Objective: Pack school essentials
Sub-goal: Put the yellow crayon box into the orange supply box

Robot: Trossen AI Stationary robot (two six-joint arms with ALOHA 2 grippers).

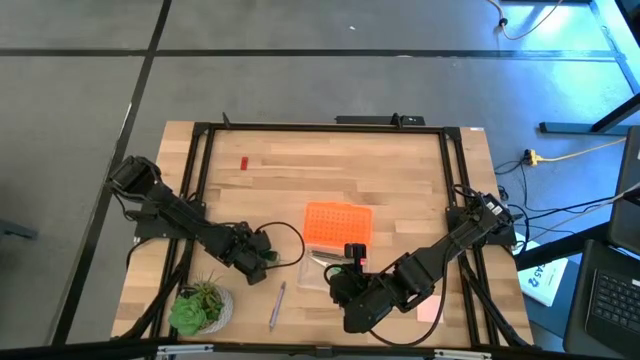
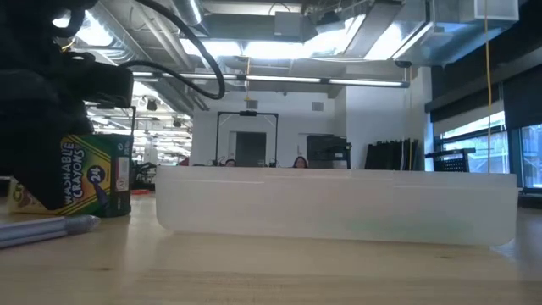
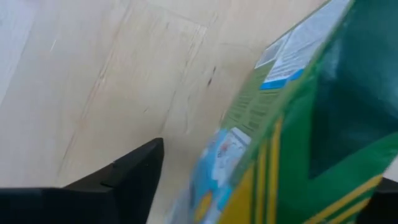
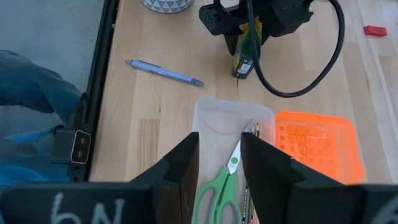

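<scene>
**Crayon box between the left claw's fingers, scissors in the case**

The left gripper stands over the yellow-green crayon box, its fingers spread to either side of the upright box; whether they press it I cannot tell. The greyish-purple pen lies on the table just beside that claw. The right gripper hovers above the clear plastic case, fingers slightly apart and empty, with the green-handled scissors right below them. The orange lid lies beside the case. The tiny red eraser sits well away.

"WASHABLE CRAYONS 24" on crayon box; other print unreadable.
</scene>
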